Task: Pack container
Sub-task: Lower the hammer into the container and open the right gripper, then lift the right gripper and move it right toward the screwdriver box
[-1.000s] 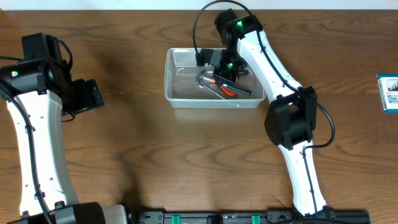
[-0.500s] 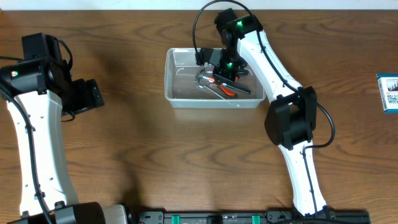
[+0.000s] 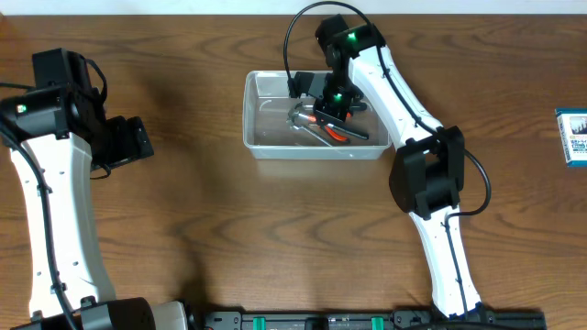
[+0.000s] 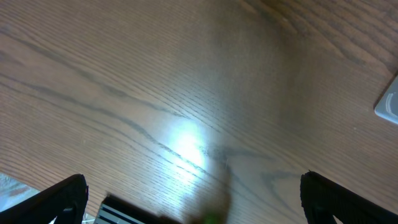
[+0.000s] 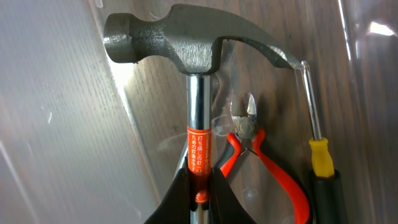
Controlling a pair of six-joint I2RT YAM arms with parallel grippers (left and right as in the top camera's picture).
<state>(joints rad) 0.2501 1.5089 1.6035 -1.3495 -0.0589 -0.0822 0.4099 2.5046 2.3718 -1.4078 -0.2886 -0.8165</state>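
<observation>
The clear plastic container stands at the table's upper middle. Inside it my right gripper is shut on the steel shaft of a claw hammer, its orange label between the fingertips. The hammer's head lies just left of the container's middle. Beside it in the container lie orange-handled pliers and a screwdriver with a yellow-and-black handle. My left gripper stands open over bare table at the left, with nothing between its fingers.
A small blue-and-white box lies at the table's right edge. A corner of the container shows at the right edge of the left wrist view. The dark rail runs along the table's front edge.
</observation>
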